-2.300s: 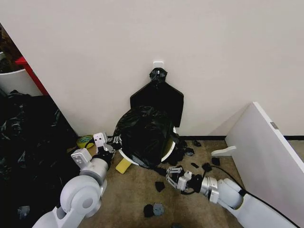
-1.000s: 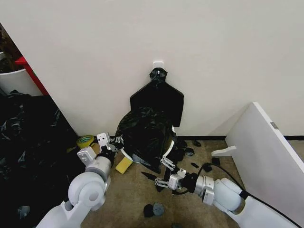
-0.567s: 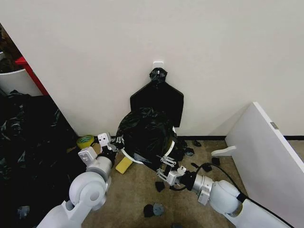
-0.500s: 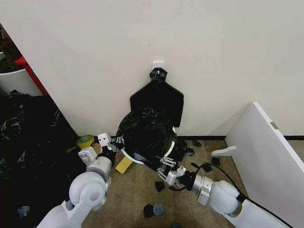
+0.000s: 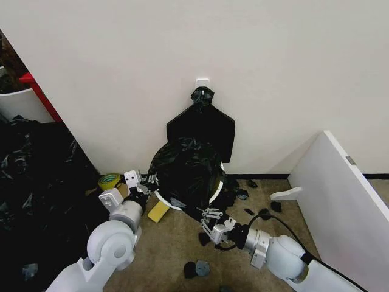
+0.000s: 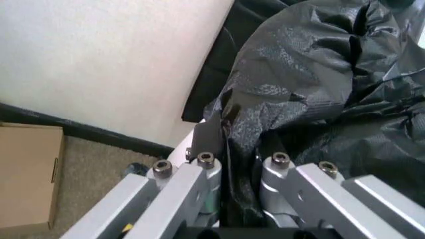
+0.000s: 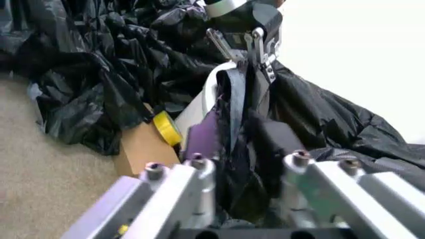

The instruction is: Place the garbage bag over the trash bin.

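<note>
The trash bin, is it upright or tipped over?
Upright: the trash bin stands on the floor, its rim facing up, under the garbage bag.

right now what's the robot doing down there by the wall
It is pulling a large, glossy, crinkled black plastic garbage bag over a round white plastic trash bin on the floor against the wall. The left gripper pinches the bag's edge at the bin's left rim. The right gripper has bag plastic bunched between its fingers at the near side. The bag drapes the top and most of the bin, but a strip of white rim shows on the right.
</note>
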Motion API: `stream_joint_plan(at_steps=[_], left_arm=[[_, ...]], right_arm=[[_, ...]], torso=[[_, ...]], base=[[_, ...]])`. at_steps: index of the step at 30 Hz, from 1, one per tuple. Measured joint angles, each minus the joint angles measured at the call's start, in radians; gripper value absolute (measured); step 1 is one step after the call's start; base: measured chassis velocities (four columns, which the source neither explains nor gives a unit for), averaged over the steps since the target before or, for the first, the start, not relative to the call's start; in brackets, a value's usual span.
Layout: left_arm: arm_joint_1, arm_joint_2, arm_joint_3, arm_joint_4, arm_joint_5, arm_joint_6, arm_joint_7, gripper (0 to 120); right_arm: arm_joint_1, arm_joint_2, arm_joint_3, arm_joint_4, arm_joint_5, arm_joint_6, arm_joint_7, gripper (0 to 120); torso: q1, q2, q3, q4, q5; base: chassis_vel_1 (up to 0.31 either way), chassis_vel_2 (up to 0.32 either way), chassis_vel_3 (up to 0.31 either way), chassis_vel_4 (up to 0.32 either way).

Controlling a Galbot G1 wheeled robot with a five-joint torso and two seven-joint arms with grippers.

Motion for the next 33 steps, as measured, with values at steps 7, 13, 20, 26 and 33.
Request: stream_joint_plan(at_steps=[7,13,20,26,33], left_arm=[[0.004,0.004,-0.005,-0.004,0.001,0.000,0.000,5],[0.006,0.005,-0.005,-0.007,0.001,0.000,-0.001,5],[0.006,0.003,-0.006,-0.010,0.001,0.000,-0.002,5],[0.006,-0.006,-0.009,-0.018,-0.005,0.000,-0.005,5],[0.006,-0.018,-0.009,-0.038,-0.023,0.003,-0.018,5]], right_arm=[[-0.001,-0.004,-0.001,0.001,0.005,-0.001,-0.006,35],[0.001,-0.004,-0.001,-0.002,0.007,-0.001,-0.012,19],[0.001,0.005,-0.001,-0.004,-0.002,-0.001,-0.014,0],[0.001,0.012,-0.003,-0.014,-0.002,0.024,-0.033,0],[0.019,0.047,-0.005,-0.059,0.038,0.094,-0.135,0]], torso=[[0.000,0.000,0.000,0.0000,0.0000],[0.000,0.000,0.000,0.0000,0.0000],[0.000,0.000,0.000,0.0000,0.0001],[0.000,0.000,0.000,0.0000,0.0000],[0.000,0.000,0.000,0.0000,0.0001]], base=[[0.000,0.000,0.000,0.000],[0.000,0.000,0.000,0.000],[0.000,0.000,0.000,0.000],[0.000,0.000,0.000,0.000],[0.000,0.000,0.000,0.000]])
